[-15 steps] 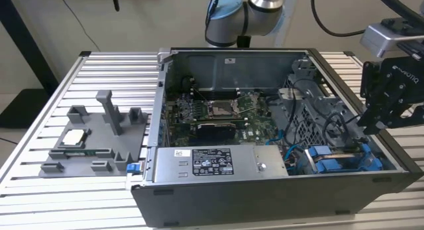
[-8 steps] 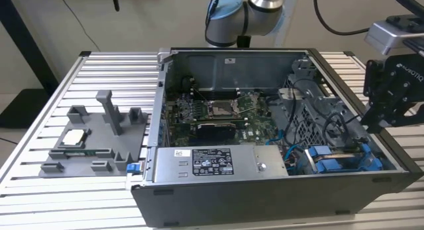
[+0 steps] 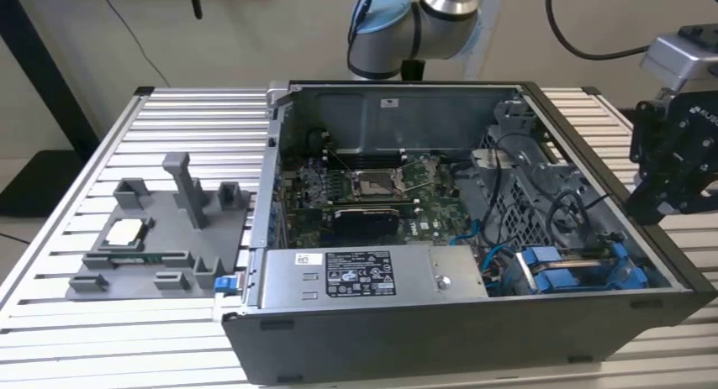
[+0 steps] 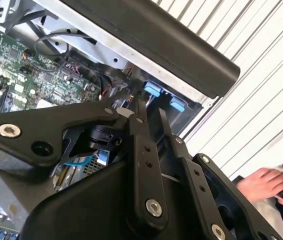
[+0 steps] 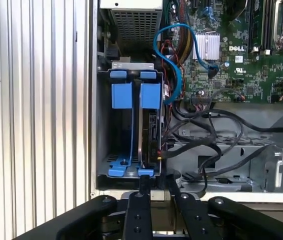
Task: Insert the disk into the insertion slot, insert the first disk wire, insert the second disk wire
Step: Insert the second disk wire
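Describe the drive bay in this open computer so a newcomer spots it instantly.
Find the open computer case on the slatted table, then its near corner at the exterior view's right, beside the power supply with the white sticker. The drive bay there is grey metal, set apart by bright blue plastic rails.

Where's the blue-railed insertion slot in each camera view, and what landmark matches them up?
Exterior view: the insertion slot sits in the computer case's near corner, at the exterior view's right.
First wrist view: insertion slot between the ribbed table and the black cables.
Second wrist view: its blue tabs peek out beneath the computer case's black rim.
Shared landmark: the green motherboard.
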You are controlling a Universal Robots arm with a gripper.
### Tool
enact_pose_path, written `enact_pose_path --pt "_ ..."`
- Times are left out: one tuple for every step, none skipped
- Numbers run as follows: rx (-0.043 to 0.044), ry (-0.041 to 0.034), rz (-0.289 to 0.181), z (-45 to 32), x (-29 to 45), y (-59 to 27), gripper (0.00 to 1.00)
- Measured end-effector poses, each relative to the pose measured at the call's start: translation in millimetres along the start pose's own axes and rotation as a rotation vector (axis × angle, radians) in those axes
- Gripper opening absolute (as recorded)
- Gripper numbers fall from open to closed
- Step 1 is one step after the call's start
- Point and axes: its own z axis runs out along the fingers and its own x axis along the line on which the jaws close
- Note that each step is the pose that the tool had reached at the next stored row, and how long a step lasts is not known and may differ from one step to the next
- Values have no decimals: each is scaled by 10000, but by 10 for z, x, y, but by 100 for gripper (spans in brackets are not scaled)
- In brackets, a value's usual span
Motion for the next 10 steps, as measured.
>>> enact_pose_path --pt "-26 0 0 0 0 -20 26" --pt "-49 -1 0 0 0 -39 26" --pt "-70 -1 0 0 0 -54 26" --pt "-93 -1 0 -1 0 -72 26" --pt "-113 -1 0 -1 0 -88 26" --pt "-134 -1 -2 -1 1 -107 26" --pt "-157 -1 -5 -1 0 -128 26" --pt "-172 0 -10 -2 1 -143 26" --pt "-180 0 -15 -2 1 -157 26" --pt "-181 -1 -21 -2 0 -164 26"
